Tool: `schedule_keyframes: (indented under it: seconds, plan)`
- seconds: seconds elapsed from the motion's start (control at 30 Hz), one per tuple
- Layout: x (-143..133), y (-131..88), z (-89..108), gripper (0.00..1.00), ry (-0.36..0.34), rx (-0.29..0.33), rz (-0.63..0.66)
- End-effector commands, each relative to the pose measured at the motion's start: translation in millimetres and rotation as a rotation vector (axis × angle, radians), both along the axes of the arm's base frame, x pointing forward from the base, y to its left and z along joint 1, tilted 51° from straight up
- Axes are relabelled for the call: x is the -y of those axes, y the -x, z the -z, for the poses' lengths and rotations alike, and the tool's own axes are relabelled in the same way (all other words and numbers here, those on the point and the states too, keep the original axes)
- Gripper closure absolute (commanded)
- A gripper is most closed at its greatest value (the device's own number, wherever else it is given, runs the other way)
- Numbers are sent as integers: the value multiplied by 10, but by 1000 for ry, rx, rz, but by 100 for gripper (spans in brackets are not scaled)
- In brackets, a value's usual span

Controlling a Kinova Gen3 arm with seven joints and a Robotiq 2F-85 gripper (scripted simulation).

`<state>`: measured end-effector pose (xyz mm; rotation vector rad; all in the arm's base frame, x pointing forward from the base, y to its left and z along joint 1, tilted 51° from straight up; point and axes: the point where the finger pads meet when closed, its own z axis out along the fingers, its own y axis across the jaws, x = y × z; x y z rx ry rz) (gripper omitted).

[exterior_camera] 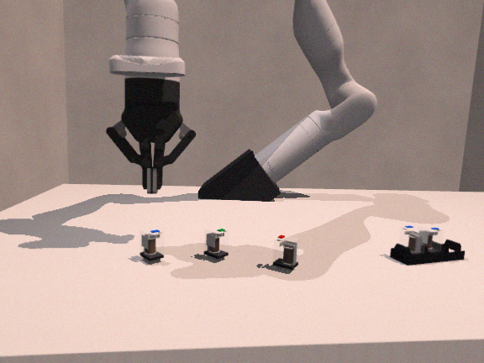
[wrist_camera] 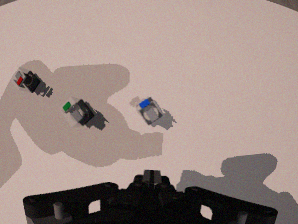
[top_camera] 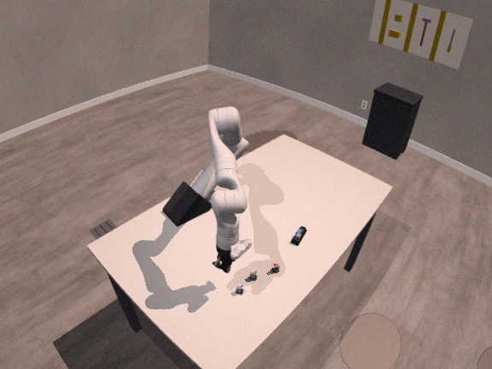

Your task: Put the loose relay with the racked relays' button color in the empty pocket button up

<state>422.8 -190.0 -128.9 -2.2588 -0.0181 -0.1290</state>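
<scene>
The black rack (exterior_camera: 427, 249) stands at the right of the table and holds two relays with blue buttons; it also shows in the top view (top_camera: 299, 235). Three loose relays stand upright in a row: blue button (exterior_camera: 151, 244), green button (exterior_camera: 216, 244), red button (exterior_camera: 287, 251). In the wrist view they are the red, the green (wrist_camera: 83, 113) and the blue from left to right. My gripper (exterior_camera: 152, 186) is shut and empty. It points down, a little above the table, behind the blue-button relay.
The arm's black base (exterior_camera: 240, 177) sits at the back of the table. The table's front edge is close to the row of relays. A dark cabinet (top_camera: 391, 120) stands by the far wall.
</scene>
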Motion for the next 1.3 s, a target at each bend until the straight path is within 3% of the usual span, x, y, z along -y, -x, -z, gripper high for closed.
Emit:
schedule_keyframes:
  seconds: [0.0,1.13,1.27]
  plan:
    - [13,-3,-5,100,2,1,1]
    - [11,-3,-7,100,2,1,2]
    - [-110,8,-165,100,2,1,2]
